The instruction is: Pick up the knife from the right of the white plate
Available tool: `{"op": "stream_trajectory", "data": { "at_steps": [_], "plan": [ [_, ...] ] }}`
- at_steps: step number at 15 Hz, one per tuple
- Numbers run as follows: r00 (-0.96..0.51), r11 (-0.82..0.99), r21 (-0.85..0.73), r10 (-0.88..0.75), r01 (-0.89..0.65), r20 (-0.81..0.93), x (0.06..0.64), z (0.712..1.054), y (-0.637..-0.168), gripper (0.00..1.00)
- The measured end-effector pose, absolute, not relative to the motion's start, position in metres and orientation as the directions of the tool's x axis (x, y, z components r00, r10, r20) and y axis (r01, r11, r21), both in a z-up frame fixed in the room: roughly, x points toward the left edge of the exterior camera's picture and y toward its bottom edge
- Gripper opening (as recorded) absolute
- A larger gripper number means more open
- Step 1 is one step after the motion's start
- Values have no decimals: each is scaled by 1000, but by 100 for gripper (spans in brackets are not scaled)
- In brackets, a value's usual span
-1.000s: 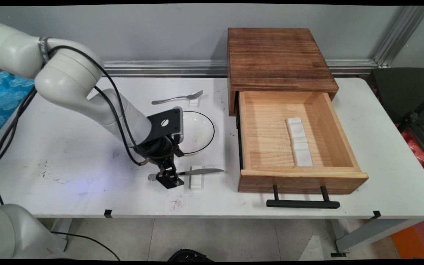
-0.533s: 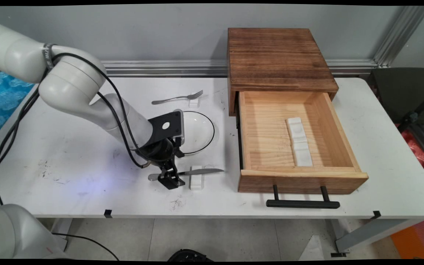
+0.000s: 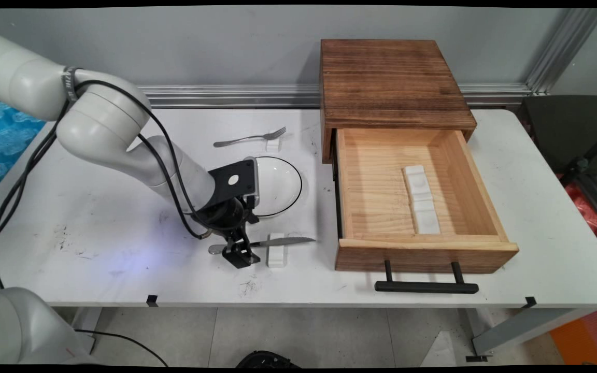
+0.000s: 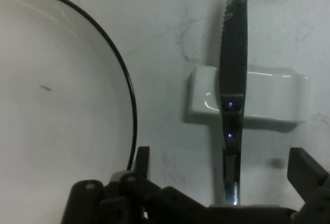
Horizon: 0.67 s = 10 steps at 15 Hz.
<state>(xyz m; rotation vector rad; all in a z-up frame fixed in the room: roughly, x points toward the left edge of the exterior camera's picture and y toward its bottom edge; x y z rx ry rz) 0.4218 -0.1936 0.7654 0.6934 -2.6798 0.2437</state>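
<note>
The gripper [image 3: 240,255] is down at the table [image 3: 96,228], its two black fingers [image 4: 306,168] spread wide and standing on either side of the handle of a metal knife [image 3: 278,241], so the hand is released, with a gap showing between each finger and the handle. The knife lies flat with its blade across a small white rest [image 3: 276,250], tip pointing toward 3 o'clock in the main view (toward 12 o'clock in the hand view, serrated edge facing the plate). A white plate [image 3: 278,186] with a thin black rim sits at about 1 o'clock from the gripper, near but apart from the knife. Farther back at 12 o'clock a fork [image 3: 249,138] lies with its tines on a second white rest [image 3: 274,142]. At 3 o'clock stands a wooden cabinet [image 3: 392,83] with its drawer [image 3: 376,191] pulled open, a white tray [image 3: 422,199] lying inside.
</note>
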Motion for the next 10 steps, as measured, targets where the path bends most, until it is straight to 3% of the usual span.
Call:
{"op": "stream_trajectory", "data": {
  "at_steps": [2,3,10],
  "plan": [
    [-814,865,-74,-434,-496,385,422,764,-194,100],
    [-814,865,-73,-434,-496,385,422,763,-194,0],
    [-812,866,-66,-435,-495,389,421,763,-195,0]
  ]
}}
